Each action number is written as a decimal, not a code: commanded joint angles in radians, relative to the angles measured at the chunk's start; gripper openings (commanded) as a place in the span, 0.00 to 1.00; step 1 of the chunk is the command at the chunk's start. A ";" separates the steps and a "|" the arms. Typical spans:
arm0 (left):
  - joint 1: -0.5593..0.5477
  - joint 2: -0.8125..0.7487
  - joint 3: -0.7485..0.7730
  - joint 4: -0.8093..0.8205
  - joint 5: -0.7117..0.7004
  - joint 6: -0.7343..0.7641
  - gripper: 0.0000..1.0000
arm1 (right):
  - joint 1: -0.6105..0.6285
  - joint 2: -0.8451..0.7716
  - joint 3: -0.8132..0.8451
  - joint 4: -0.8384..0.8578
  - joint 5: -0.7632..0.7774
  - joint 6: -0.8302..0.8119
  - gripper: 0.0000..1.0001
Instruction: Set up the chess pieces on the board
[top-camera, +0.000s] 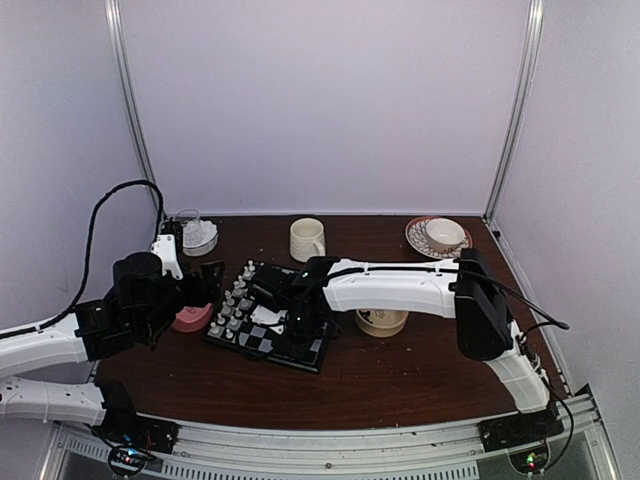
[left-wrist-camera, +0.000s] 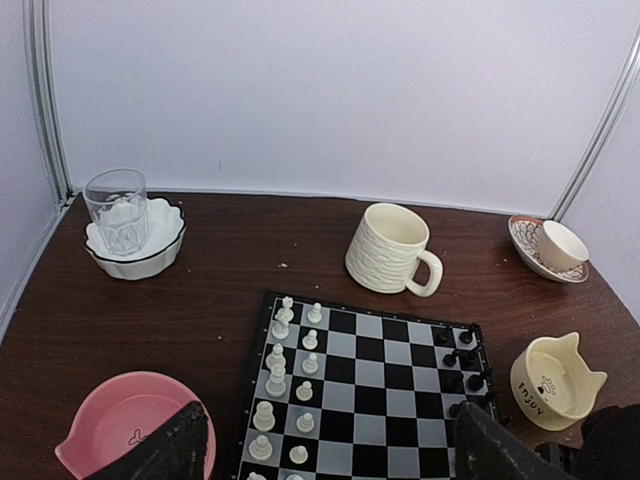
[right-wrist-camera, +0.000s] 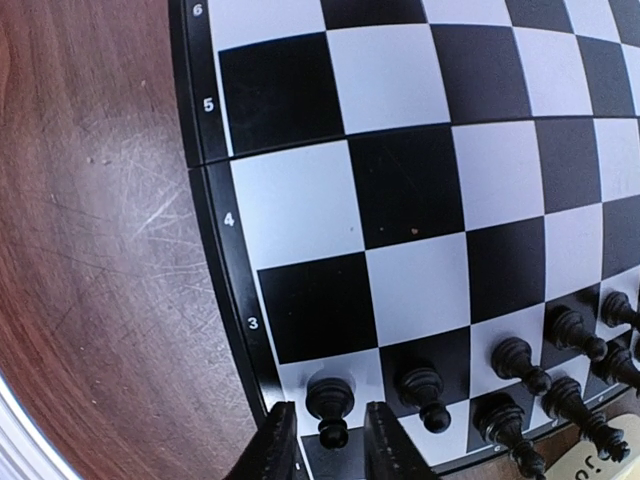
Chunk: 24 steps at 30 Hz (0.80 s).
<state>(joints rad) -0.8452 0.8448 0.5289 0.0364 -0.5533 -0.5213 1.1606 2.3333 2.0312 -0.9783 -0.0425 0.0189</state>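
Observation:
The board (top-camera: 262, 343) lies mid-table, with white chess pieces (left-wrist-camera: 278, 370) in two rows along its left side and black pieces (left-wrist-camera: 460, 360) on its right. My right gripper (right-wrist-camera: 333, 440) hangs low over the board's (right-wrist-camera: 400, 180) near corner. Its fingers (right-wrist-camera: 275, 445) stand open either side of a black pawn (right-wrist-camera: 330, 400), a thin gap on each side; the pawn stands upright on a white square. More black pieces (right-wrist-camera: 520, 365) line up beside it. My left gripper (left-wrist-camera: 330, 450) is wide open and holds nothing, hovering to the left of the board.
A pink bowl (left-wrist-camera: 120, 420) sits just left of the board, and a cream cat-eared bowl (left-wrist-camera: 555, 385) to its right. Behind are a ribbed mug (left-wrist-camera: 388, 248), a glass in a white dish (left-wrist-camera: 118, 210), and a cup on a saucer (left-wrist-camera: 550, 245).

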 joint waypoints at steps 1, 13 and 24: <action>0.005 0.002 -0.007 0.053 0.012 0.012 0.85 | 0.007 0.014 0.023 -0.014 0.030 -0.005 0.28; 0.005 -0.007 -0.007 0.049 0.025 0.014 0.85 | 0.017 -0.125 -0.060 0.041 -0.026 -0.005 0.31; 0.005 0.018 0.001 0.043 0.050 0.022 0.85 | -0.057 -0.529 -0.468 0.265 0.169 0.016 0.35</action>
<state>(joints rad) -0.8452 0.8532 0.5289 0.0364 -0.5190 -0.5194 1.1675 1.9106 1.6783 -0.8204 0.0273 0.0181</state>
